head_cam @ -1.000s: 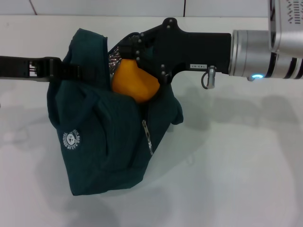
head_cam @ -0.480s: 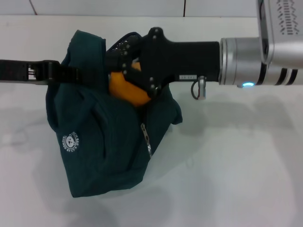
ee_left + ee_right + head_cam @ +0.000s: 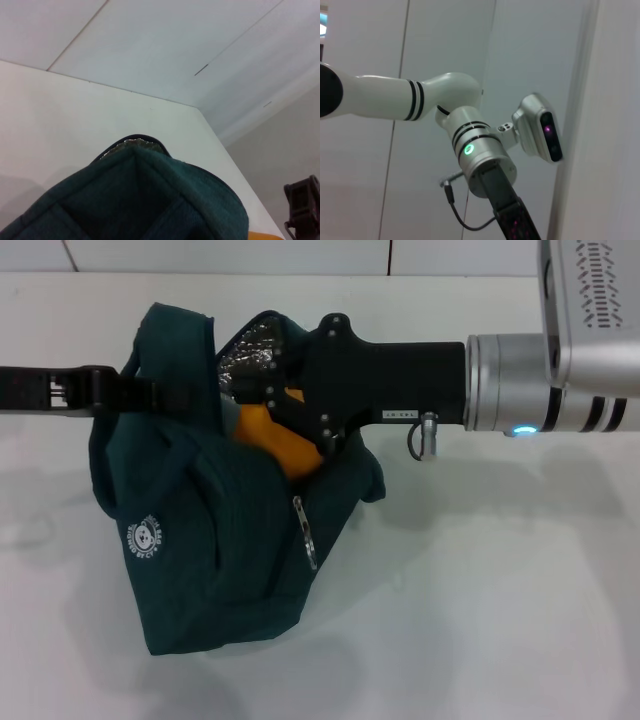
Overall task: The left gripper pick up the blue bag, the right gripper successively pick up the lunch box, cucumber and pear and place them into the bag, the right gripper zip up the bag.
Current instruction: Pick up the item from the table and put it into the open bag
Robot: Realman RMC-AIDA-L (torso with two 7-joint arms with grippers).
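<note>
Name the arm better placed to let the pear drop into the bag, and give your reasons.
Right. The right gripper grips the pear at the blue bag's open mouth. The left gripper is shut on the bag's upper edge, holding it up.

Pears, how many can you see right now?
1: the pear sits at the bag's open mouth, in the right gripper. Anything deeper inside is hidden.

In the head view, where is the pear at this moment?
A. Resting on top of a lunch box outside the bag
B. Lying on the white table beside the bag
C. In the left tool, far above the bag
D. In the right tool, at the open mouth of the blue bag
D: the right tool grips the orange pear in the open top of the blue bag, while the left tool holds the bag's edge.
</note>
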